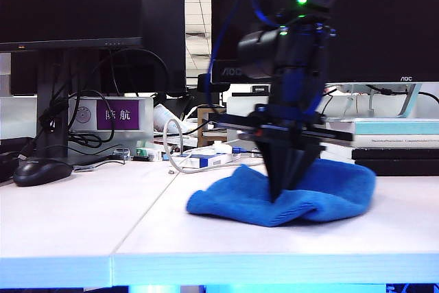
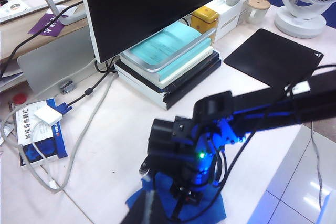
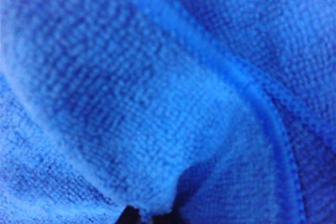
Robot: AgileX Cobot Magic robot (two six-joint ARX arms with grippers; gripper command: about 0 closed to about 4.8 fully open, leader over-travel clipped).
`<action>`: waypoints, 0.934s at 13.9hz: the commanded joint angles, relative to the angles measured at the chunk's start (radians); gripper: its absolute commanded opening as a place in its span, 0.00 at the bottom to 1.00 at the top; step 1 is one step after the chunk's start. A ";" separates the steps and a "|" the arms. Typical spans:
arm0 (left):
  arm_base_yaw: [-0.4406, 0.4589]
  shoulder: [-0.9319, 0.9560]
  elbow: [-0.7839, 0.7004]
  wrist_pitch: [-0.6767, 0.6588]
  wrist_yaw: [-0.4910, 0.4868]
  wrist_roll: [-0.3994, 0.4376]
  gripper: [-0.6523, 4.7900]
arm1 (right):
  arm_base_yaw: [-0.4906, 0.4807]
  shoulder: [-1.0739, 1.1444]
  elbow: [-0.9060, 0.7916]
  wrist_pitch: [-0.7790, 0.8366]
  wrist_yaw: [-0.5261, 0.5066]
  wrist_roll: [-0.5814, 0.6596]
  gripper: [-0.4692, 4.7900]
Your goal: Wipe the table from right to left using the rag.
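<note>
Tabletop (image 1: 68, 217) edge sits nearest you; rag (image 1: 343, 183) on its right half is soft, light, bunchy, right end effector (image 1: 282, 193) pinched on its middle fold, left end effector partly seen.

A rumpled bright-blue terry rag (image 1: 288, 193) lies bunched on the wide white desk (image 1: 82, 228), right of the thin seam between its two panels, folds raised at its middle.

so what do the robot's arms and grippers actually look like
The right arm is black, boxy-jointed, lit blue along its edges, with small green indicator lights and dark cables looping beside it. Its right gripper tapers to narrow black fingers under a flat crossbar. The left gripper is partly visible at the bottom of the left wrist view.
</note>
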 commanded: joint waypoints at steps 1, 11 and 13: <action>0.000 -0.003 0.003 0.003 0.004 0.003 0.11 | 0.043 0.071 0.003 0.036 -0.037 0.014 0.09; 0.000 -0.003 0.003 -0.010 0.004 0.003 0.11 | 0.170 0.169 0.224 0.021 -0.078 0.032 0.09; 0.000 -0.003 0.003 -0.010 0.004 0.003 0.11 | 0.193 0.206 0.275 0.016 -0.098 0.033 0.09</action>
